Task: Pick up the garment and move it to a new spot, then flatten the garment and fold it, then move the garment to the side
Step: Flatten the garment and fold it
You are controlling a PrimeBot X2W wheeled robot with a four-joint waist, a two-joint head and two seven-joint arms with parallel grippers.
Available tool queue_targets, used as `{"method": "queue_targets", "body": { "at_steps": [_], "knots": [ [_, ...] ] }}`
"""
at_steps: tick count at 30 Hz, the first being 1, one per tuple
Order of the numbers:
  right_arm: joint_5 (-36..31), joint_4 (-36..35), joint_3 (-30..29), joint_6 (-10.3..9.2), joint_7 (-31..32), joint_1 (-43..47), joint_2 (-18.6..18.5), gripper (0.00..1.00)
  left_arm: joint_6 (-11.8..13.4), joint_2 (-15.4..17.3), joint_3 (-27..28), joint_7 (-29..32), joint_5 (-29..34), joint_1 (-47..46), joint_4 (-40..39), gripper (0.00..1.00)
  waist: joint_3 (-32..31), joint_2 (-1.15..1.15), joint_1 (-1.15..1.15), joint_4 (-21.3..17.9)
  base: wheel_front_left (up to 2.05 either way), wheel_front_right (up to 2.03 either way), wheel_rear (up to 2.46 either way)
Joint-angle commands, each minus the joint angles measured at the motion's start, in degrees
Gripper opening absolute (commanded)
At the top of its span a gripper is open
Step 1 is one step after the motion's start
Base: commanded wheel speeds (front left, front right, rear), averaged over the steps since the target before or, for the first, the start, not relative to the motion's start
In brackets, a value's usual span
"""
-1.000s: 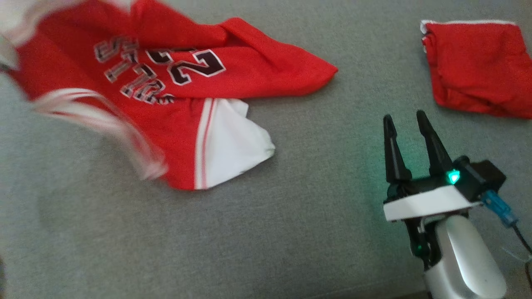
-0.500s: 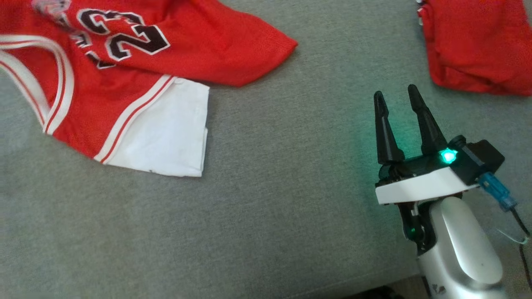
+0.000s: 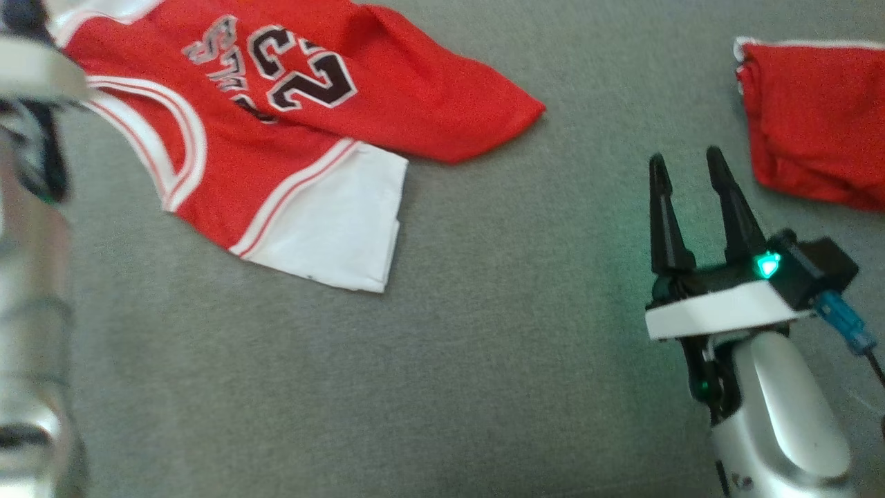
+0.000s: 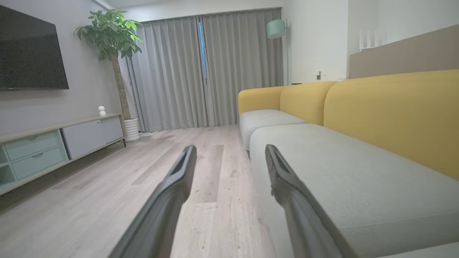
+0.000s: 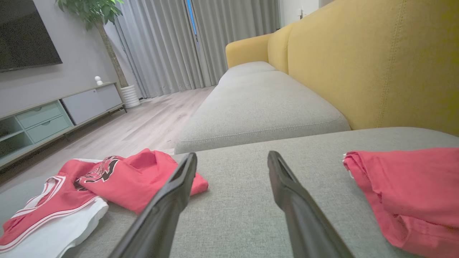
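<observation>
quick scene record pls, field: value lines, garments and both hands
surface: grey sofa seat
jersey: red and white, dark numbers, crumpled, on the robot's left
second garment: red, folded, far right
left hand: open, empty, aimed along the sofa's edge
right hand: open, empty, over the seat between the garments
stage: jersey not yet flattened or folded

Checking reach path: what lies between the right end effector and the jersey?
Just bare grey cushion between right end effector and jersey, per head view.
</observation>
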Motion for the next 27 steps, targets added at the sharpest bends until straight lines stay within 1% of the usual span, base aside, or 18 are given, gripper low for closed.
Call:
{"method": "queue_targets", "body": {
  "at_steps": [1,7,10,15,16,21,23,27],
  "knots": [
    [-0.5,-1.3,0.5,0.22,-0.6,1.3,-0.1,1.0,-0.3,1.0,1.8,-0.2,-0.9,1.8,-3.6,1.0,-3.4,0.0,0.0,2.7,0.0,0.0,0.0],
    [-1.4,-0.8,-1.3,0.22,-0.6,4.3,-0.1,1.0,-0.7,-5.7,2.5,-0.2,-2.9,15.3,-11.4,1.0,-8.4,0.0,0.0,5.7,0.0,0.0,0.0],
    [-1.8,-0.6,-1.8,0.22,-0.6,5.5,-0.1,1.0,-0.1,-8.3,2.6,-0.2,-2.9,22.2,-15.3,1.0,-10.4,0.0,0.0,6.7,0.0,0.0,0.0],
    [-1.9,-0.5,-1.8,0.22,-0.6,7.1,-0.1,1.0,0.0,-12.2,1.4,-0.2,-2.2,33.0,-20.6,1.0,-12.5,0.0,0.0,7.7,0.0,0.0,0.0],
    [-1.9,-0.5,-1.8,0.22,-0.6,7.1,-0.1,1.0,0.0,-12.2,1.4,-0.2,-2.2,33.0,-20.6,1.0,-12.5,0.0,0.0,7.7,0.0,0.0,0.0],
    [-1.4,-0.7,-1.3,0.22,-0.6,8.3,-0.1,1.0,0.7,-14.8,-0.2,-0.2,-2.1,41.7,-24.0,1.0,-13.3,0.0,0.0,7.9,0.0,0.0,0.0],
    [-1.4,-0.8,-1.1,0.22,-0.6,8.5,-0.1,1.0,1.2,-15.3,-0.9,-0.2,-1.6,44.0,-25.0,1.0,-13.4,0.0,0.0,7.8,0.0,0.0,0.0],
    [-1.0,-1.1,-1.0,0.22,-0.6,8.5,-0.1,1.0,2.3,-15.9,-0.6,-0.2,-3.0,46.7,-26.1,1.0,-13.0,0.0,0.0,7.3,0.0,0.0,0.0]
  ]
}}
